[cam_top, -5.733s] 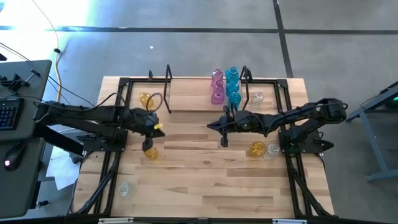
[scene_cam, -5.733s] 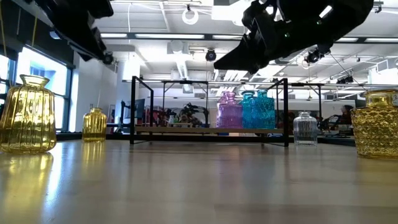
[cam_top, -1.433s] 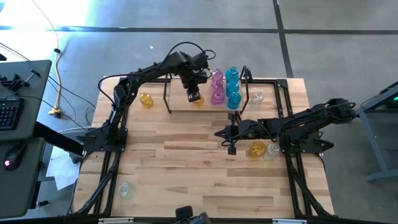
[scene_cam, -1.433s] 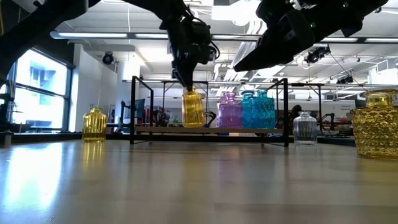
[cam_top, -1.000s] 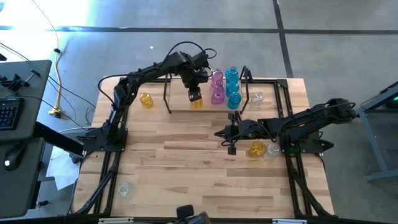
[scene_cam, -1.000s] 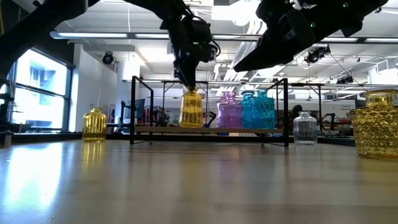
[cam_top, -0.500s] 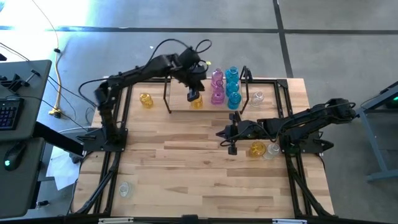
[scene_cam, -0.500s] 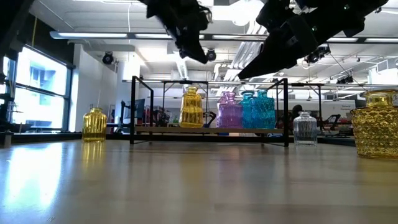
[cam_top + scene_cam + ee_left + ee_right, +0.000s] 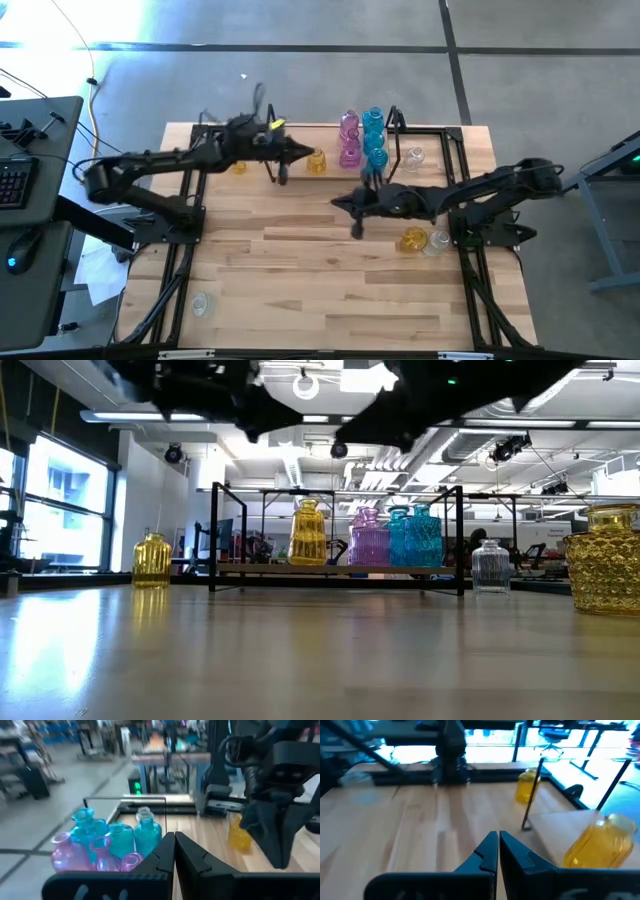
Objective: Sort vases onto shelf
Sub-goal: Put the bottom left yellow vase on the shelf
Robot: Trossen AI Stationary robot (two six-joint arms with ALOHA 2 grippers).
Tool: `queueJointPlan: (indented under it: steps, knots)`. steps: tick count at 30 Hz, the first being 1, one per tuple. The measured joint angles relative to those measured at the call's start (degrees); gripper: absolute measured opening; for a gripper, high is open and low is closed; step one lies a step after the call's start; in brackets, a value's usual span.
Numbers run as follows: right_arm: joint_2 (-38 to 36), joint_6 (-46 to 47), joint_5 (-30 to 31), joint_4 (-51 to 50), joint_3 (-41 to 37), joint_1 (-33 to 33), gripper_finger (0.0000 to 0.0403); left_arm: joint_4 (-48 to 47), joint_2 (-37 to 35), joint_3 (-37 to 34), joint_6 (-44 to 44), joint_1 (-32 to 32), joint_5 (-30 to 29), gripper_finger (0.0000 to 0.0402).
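Tabletop (image 9: 330,290) of pale planks over grey floor; shelf (image 9: 300,170) holds amber vase (image 9: 317,162), pink vases (image 9: 349,140), blue vases (image 9: 375,140); low view: windowed workshop behind; wrist views: left gripper (image 9: 174,839) and right gripper (image 9: 498,838) clenched, empty.

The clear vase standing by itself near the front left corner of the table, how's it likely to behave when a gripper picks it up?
The clear vase looks like thin glass, so it is probably fragile and slick between hard fingers. Its rounded body suggests it would roll if knocked over. It looks small, so likely light and easy to nudge out of place on the smooth wooden table.
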Motion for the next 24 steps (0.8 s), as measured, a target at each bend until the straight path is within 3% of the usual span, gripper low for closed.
queueJointPlan:
  steps: [4,8,18,24]
  knots:
    - [5.67,-0.11,2.31,-3.30,7.80,-1.88,0.0000,10.02,-6.05,-9.16,-2.78,1.11,-0.53,0.0001]
    - [10.33,-0.19,2.64,-10.76,16.29,-3.49,0.0000,13.88,-10.70,-14.82,-3.92,1.97,-0.79,0.0001]
    - [22.83,-0.75,2.62,-27.56,33.30,-7.93,0.0000,17.30,-18.87,-22.73,-3.77,2.57,-12.27,0.0001]
    - [27.30,-1.23,5.69,-33.89,37.68,-10.56,0.0000,17.94,-21.17,-25.93,-3.81,2.55,-13.86,0.0001]
